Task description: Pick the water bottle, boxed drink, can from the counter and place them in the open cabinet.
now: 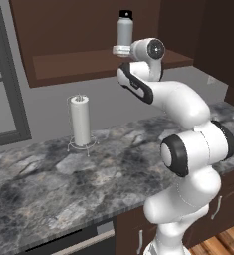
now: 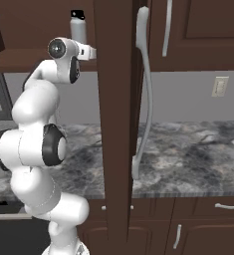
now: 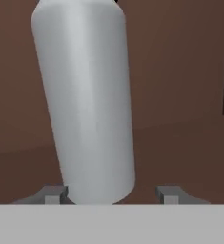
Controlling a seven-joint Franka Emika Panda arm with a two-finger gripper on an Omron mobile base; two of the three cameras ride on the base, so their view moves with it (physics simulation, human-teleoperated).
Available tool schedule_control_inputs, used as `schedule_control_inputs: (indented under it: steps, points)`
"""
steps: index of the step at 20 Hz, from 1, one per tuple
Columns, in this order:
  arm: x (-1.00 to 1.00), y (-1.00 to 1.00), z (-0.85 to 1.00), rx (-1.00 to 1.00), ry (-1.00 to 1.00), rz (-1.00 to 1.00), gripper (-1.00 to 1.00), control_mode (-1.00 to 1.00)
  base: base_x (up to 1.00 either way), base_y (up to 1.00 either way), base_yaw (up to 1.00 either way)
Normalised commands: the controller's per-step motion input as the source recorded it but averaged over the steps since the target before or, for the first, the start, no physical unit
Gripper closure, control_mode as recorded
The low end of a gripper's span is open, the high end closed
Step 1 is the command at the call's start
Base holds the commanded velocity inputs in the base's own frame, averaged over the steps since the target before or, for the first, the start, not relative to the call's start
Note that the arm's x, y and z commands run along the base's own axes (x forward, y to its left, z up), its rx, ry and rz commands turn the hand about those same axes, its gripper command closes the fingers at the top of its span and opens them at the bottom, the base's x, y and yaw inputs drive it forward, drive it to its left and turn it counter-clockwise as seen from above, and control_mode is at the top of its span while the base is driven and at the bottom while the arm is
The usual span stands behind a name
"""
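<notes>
The water bottle [image 1: 125, 31] stands upright on the cabinet [image 1: 88, 62] shelf. The end effector [image 3: 112, 194] sits at its base with fingers parted; one finger [image 3: 168, 193] stands clear, the other seems just beside the bottle.

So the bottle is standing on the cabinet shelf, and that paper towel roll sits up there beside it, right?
Not quite. The bottle does stand on the cabinet shelf, but the paper towel roll is down on the counter, as the left base view shows.
</notes>
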Motion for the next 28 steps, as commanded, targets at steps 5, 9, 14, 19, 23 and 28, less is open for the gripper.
schedule_control_inputs:
  steps: [5,9,14,19,23,28]
  points:
    - [-0.86,0.0,0.56,0.0,-0.02,0.0,-1.0,-1.0,0.0,0.0,0.0]
    - [-1.0,0.0,0.28,0.0,-0.02,0.0,-1.0,-1.0,0.0,0.0,0.0]
    - [-1.0,0.0,0.03,0.0,0.01,0.0,-1.0,-1.0,0.0,0.0,0.0]
    - [-1.0,0.0,-0.03,0.0,0.1,0.0,-1.0,-1.0,0.0,0.0,0.0]
    - [-1.0,0.0,-0.06,0.01,0.18,0.0,-1.0,-1.0,0.0,0.0,0.0]
    - [-1.0,0.0,-0.16,0.0,0.25,0.0,-1.0,-1.0,0.0,0.0,0.0]
